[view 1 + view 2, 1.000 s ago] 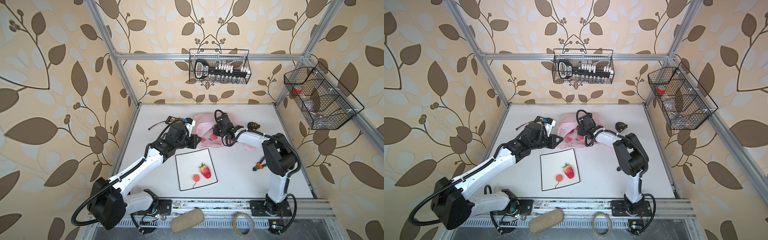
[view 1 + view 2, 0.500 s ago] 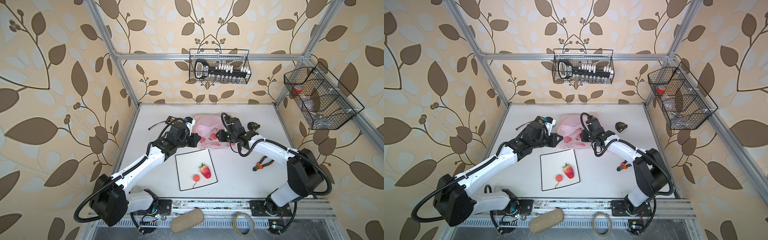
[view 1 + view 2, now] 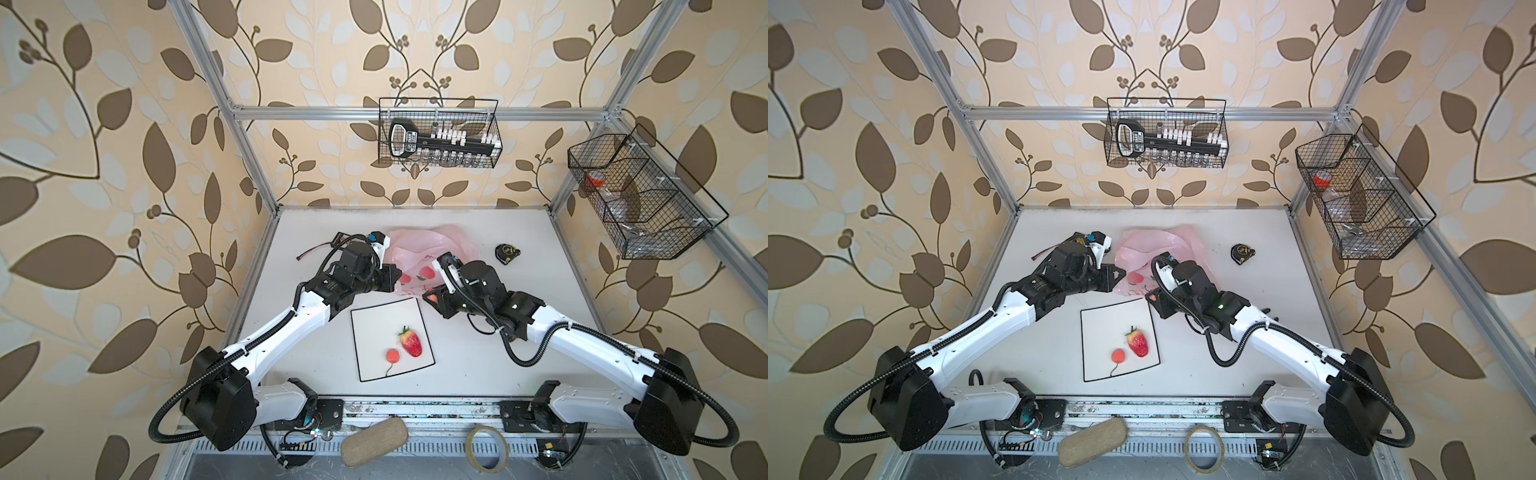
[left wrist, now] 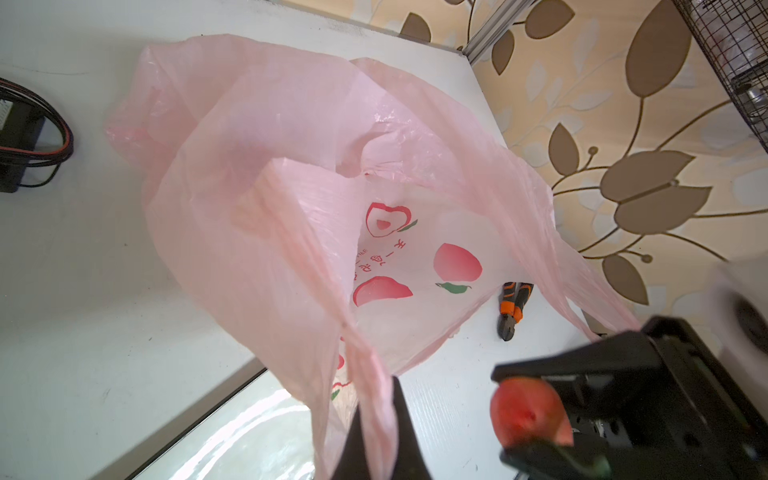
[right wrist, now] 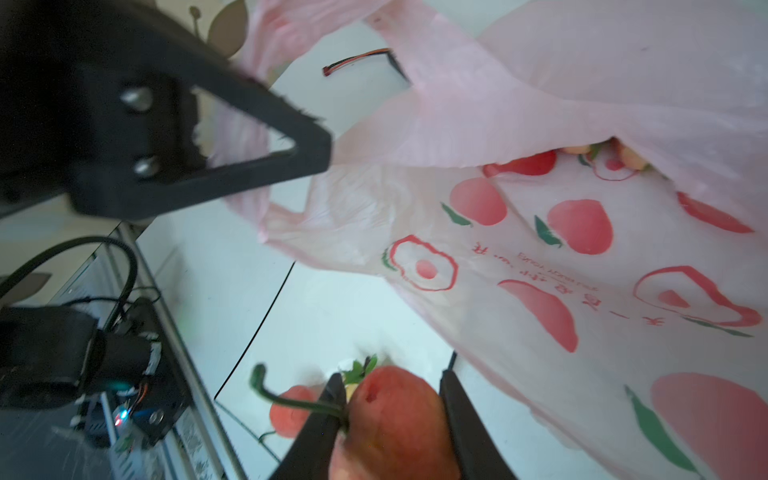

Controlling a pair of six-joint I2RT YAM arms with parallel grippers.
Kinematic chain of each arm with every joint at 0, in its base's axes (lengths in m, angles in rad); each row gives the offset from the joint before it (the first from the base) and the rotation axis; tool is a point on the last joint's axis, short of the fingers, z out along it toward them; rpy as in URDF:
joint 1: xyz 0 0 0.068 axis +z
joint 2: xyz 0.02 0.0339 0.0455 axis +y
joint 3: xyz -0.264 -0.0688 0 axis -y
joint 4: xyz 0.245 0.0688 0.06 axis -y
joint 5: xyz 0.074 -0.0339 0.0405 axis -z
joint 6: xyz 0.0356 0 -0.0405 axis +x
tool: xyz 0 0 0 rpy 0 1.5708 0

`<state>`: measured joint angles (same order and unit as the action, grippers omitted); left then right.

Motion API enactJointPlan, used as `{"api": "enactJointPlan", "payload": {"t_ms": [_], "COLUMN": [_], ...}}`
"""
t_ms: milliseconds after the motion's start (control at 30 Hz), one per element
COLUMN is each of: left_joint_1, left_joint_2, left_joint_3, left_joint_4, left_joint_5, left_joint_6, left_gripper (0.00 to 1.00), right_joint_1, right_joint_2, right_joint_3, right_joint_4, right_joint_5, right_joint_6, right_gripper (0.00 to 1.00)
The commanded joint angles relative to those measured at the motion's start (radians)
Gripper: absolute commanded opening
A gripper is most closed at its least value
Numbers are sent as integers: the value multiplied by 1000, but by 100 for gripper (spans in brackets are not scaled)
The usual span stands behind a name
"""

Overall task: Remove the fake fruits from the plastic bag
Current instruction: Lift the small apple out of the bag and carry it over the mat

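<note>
The pink plastic bag point(image 3: 432, 249) point(image 3: 1158, 245) lies at the back middle of the table, its mouth lifted. My left gripper point(image 3: 395, 276) point(image 3: 1120, 274) point(image 4: 374, 436) is shut on a bag handle and holds it up. Near the mat's back right corner, my right gripper point(image 3: 430, 297) point(image 3: 1152, 297) point(image 5: 390, 399) is shut on a red apple-like fake fruit point(image 5: 395, 424) point(image 4: 528, 411), outside the bag. More fake fruits point(image 5: 536, 162) show inside the bag's mouth point(image 5: 540, 208). A strawberry point(image 3: 410, 343) point(image 3: 1138, 343) and an orange-red stemmed ball point(image 3: 392, 356) point(image 3: 1118, 356) lie on the white mat point(image 3: 374, 328) point(image 3: 1104, 328).
A black tape measure point(image 3: 508, 252) point(image 3: 1241, 252) sits right of the bag. Orange-handled pliers point(image 4: 515, 307) lie to the front right of the bag. A black box with cables point(image 3: 340, 239) sits behind the left gripper. Wire baskets point(image 3: 438, 137) hang on the back and right walls.
My right gripper has drawn back out of the bag toward the mat with the red fruit, and its arm has swung out to the right. The left gripper kept its hold on the bag.
</note>
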<state>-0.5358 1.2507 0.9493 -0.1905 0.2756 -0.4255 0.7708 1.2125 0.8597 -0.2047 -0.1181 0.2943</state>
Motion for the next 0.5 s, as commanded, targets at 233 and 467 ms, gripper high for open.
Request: {"api": "enactJointPlan", "payload": {"t_ms": [233,467], "left_joint_1": [2,2], "left_joint_2": [-11,-23], "left_joint_3": [46,54], "left_joint_4": [1,-30], "left_joint_5": [-37,-58], "left_joint_6": [2,4], "left_gripper": [0,0], "right_joint_1": [268,385], "right_joint_2": [38,254], "right_joint_3": [-36,77], "right_joint_4": [71,61], "right_joint_5": [44,100], "right_joint_6": [-281,-482], "right_gripper": [24,24]}}
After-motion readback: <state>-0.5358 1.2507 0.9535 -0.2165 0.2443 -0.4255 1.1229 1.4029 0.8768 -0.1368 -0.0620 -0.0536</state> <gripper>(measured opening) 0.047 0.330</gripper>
